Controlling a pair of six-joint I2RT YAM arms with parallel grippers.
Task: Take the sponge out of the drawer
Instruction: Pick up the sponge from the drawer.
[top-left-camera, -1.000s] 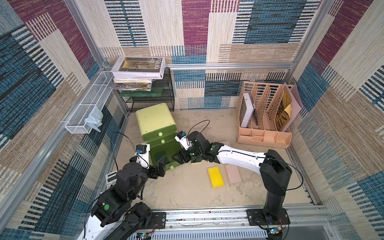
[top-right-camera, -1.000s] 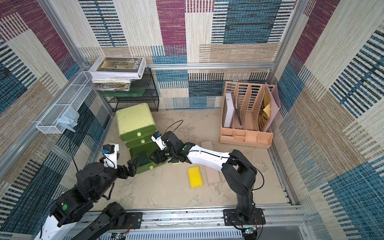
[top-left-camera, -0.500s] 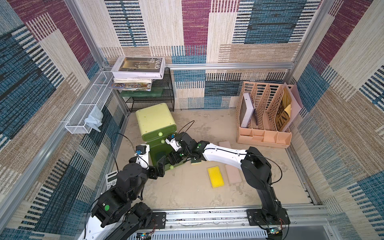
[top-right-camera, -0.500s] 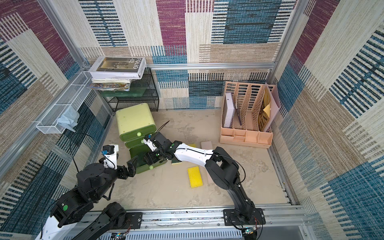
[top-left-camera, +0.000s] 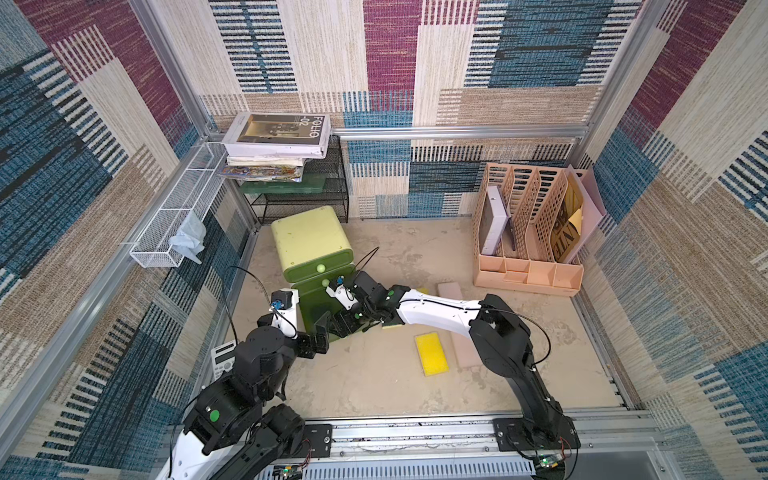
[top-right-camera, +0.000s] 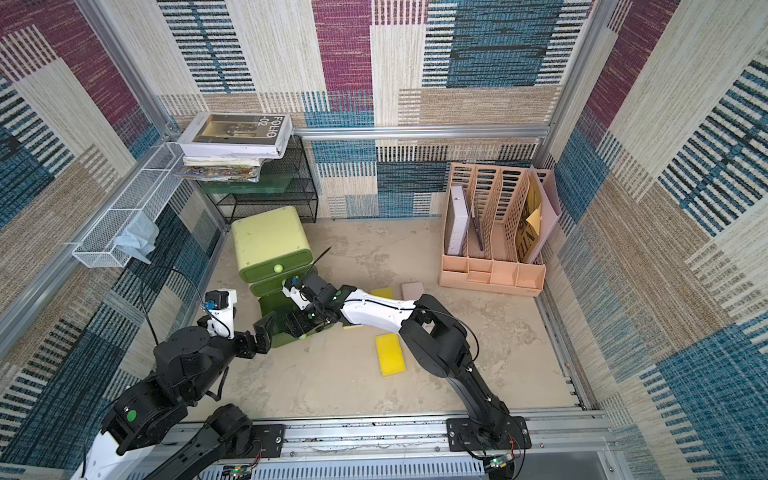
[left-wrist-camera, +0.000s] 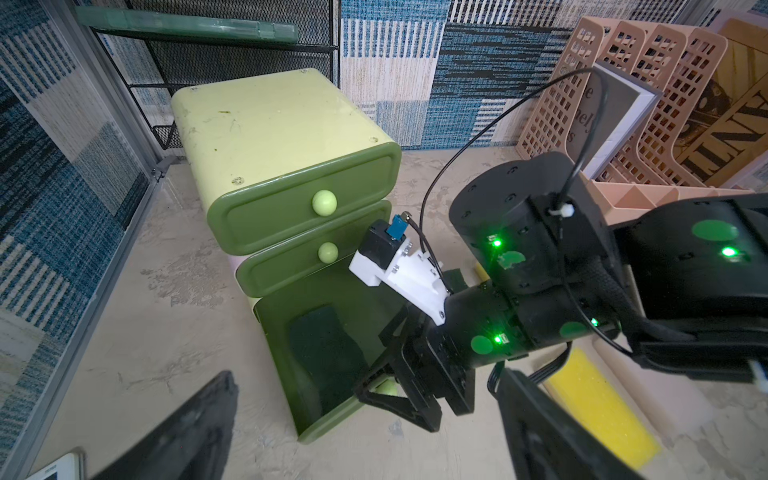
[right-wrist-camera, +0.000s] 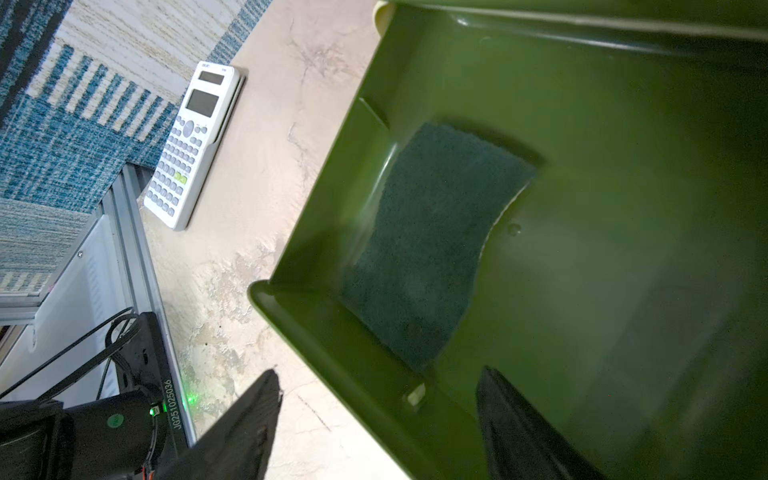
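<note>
1. The sponge (right-wrist-camera: 432, 245) lies flat on the floor of the bottom drawer (right-wrist-camera: 332, 183), with its dark green scouring face up. A thin pale edge shows along its curved side.
2. It rests against the drawer's side wall on the left arm's side and reaches close to the front wall. Nothing else shows in the drawer.
3. The drawer stands pulled far out of the green drawer unit (top-left-camera: 309, 237). The two drawers above it show pale round knobs.
4. The right gripper (right-wrist-camera: 378, 374) hangs over the front of the drawer with its jaws spread and nothing between them. In the right wrist view one finger is over the bare table (top-left-camera: 374, 386) outside the front rim, and the other is over the drawer's inside.
5. That gripper is apart from the sponge. Whether it touches the rim cannot be told.
6. The left gripper (top-left-camera: 318, 337) is held well above the table, just beside the drawer's front corner. Its jaws are spread wide and empty.
7. A white calculator (right-wrist-camera: 193, 145) lies on the table beside the drawer, on the left arm's side and near the frame rail.
8. A yellow sponge (top-left-camera: 432, 353) lies on the table on the far side of the right arm from the drawer. A pale pink block (top-left-camera: 465, 353) is just beside it.
9. A peach file organiser (top-left-camera: 528, 278) stands at the back right, holding books and papers.
</note>
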